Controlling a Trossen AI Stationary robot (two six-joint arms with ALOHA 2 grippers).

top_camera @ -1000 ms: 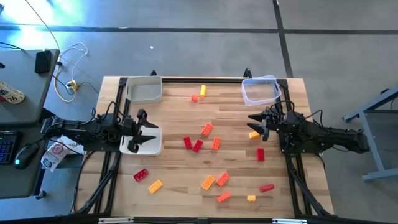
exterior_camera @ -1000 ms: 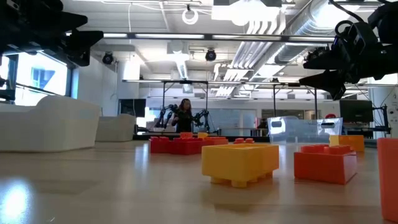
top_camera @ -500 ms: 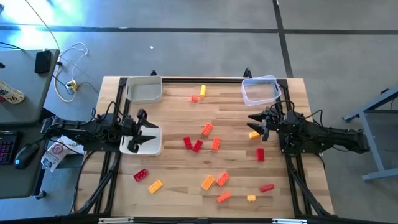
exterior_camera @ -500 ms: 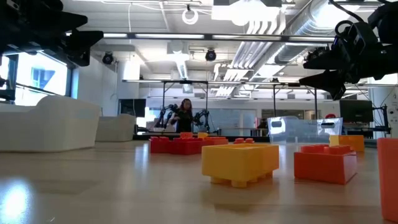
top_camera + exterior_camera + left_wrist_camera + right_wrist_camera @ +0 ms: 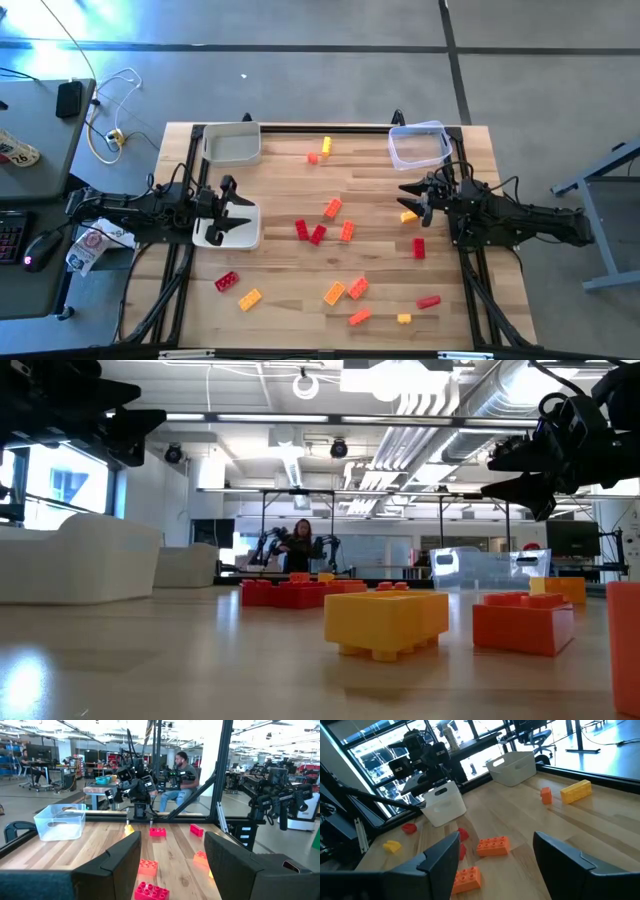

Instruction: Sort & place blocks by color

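Small red, orange and yellow studded plastic blocks (image 5: 333, 208) scattered on wooden tabletop (image 5: 280, 180); left claw (image 5: 243, 211) at 9 o'clock, right claw (image 5: 408, 196) at 3 o'clock, both part open, empty.

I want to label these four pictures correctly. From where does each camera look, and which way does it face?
High: above, straight down on the table; both arms show.
Low: at table-top height, facing the room across a yellow block; both grippers overhead.
Left wrist: past the open left gripper, toward the right arm.
Right wrist: past the open right gripper, toward the left arm.
Shared: the red blocks.
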